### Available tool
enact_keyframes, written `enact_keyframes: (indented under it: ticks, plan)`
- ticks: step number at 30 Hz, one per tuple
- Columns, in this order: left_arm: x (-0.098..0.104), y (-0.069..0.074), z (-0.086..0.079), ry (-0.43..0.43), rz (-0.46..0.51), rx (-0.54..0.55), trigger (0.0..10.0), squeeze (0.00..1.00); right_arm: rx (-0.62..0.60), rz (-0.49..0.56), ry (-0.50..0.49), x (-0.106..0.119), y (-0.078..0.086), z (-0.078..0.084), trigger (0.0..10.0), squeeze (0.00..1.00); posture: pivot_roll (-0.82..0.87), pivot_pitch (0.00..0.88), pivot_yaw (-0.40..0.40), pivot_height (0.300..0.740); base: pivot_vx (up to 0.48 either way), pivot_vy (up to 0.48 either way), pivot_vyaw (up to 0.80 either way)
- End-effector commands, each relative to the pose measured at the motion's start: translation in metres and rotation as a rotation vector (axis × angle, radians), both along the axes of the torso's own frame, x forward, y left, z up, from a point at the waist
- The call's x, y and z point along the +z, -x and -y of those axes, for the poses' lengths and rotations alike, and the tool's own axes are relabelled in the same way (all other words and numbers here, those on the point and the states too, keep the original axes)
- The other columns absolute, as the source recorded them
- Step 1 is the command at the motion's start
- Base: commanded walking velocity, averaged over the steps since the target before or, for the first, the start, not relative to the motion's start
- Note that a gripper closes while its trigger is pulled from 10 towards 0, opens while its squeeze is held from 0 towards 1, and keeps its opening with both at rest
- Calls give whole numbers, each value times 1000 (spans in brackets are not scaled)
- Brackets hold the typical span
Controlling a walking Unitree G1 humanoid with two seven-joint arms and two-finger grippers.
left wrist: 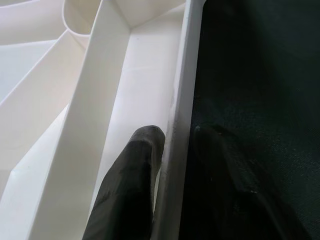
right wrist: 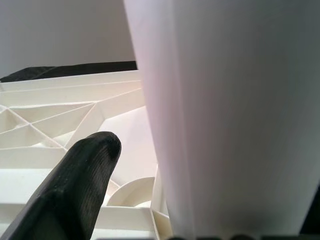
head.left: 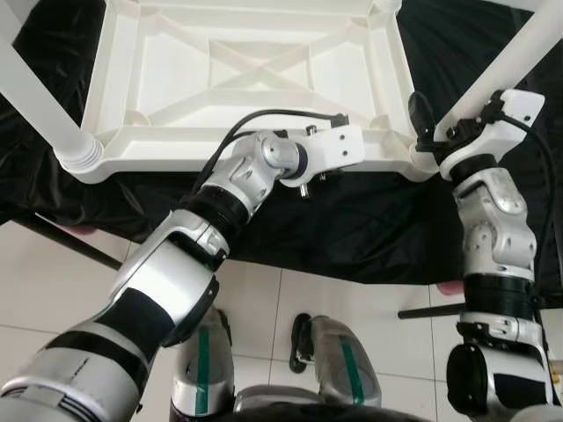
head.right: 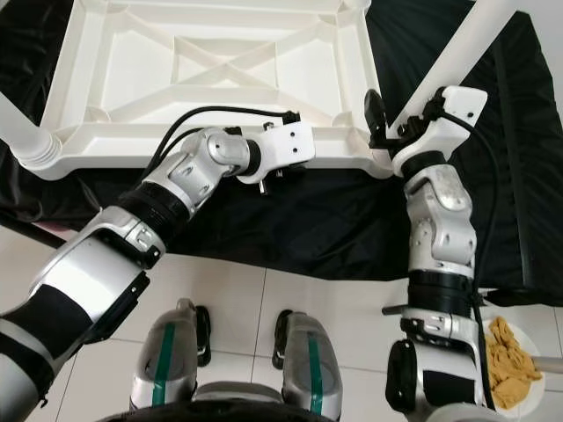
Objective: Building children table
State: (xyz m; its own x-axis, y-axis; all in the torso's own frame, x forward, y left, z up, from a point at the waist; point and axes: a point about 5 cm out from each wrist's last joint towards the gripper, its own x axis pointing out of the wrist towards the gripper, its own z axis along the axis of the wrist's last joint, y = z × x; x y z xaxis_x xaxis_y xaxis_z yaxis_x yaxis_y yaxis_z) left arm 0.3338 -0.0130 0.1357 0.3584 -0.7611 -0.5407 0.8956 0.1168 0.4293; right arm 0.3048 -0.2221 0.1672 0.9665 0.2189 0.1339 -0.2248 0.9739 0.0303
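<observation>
Nearest in view: robot's own legs on the tiled floor (head.left: 35,264), standing just short of a black cloth (head.left: 352,229) spread over a table.

Left claw (left wrist: 172,150) is clenched on the near rim of the upturned white tabletop (head.left: 255,70) — one finger (left wrist: 137,165) inside the rim wall, the other outside against the cloth. Looks like a brace: pinning the top so it doesn't slide while the other arm works on a leg.

Right claw (head.left: 431,132) sits at the near right corner, around the base of the near right leg (head.left: 519,53). One finger (right wrist: 75,190) is visible beside the leg; can't tell whether the grip is actually closed on it. My read: steadying or seating that leg in its corner socket.

The tabletop itself: white moulded plastic, lying underside up on the cloth, ribbed frame with an X-brace across the middle. Near left leg (head.left: 40,105) is already in its corner, with a ridged collar at the joint. Far corners are cut off at the frame edge, so can't say about those legs.

Small dish of tan food (head.right: 510,352) on the floor at right, well apart from the work.
</observation>
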Motion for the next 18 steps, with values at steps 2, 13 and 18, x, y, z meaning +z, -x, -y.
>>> enact_keyframes:
  ticks: [2,13,18]
  plan:
    - [-16,3,-5,-49,-50,21,10000,0,160,-10,59,-6,-1,-3,10000,0,42,31,-50,740,0,0,0]
    - [-15,2,-6,-50,-50,21,10000,0,153,-69,112,-13,-11,39,10000,0,47,39,-42,740,0,0,0]
    - [-15,3,-7,-52,-52,20,10000,0,155,-73,107,-14,-13,45,10000,0,52,39,-40,740,0,0,0]
